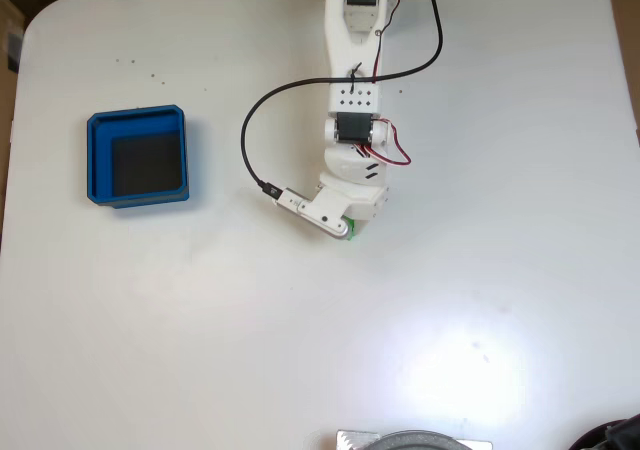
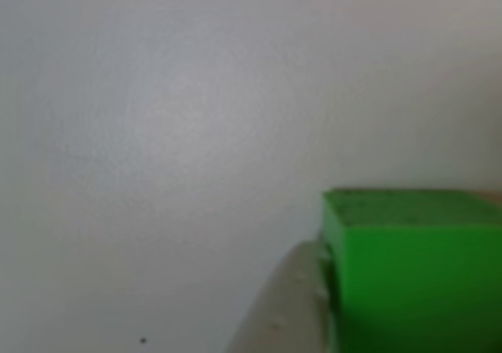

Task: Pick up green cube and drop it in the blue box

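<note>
No text, label, brand, number or sign can be read anywhere in the fixed view or the other view.

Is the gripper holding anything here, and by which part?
Cannot be told. The green cube sits against one finger, its left side touching, but no closed grasp is visible.

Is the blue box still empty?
Empty: the blue box shows bare black floor; the green cube sits at the gripper.

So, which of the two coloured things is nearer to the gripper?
The green cube, which peeks out right under the gripper. The blue box sits far off to the left in the fixed view.
</note>
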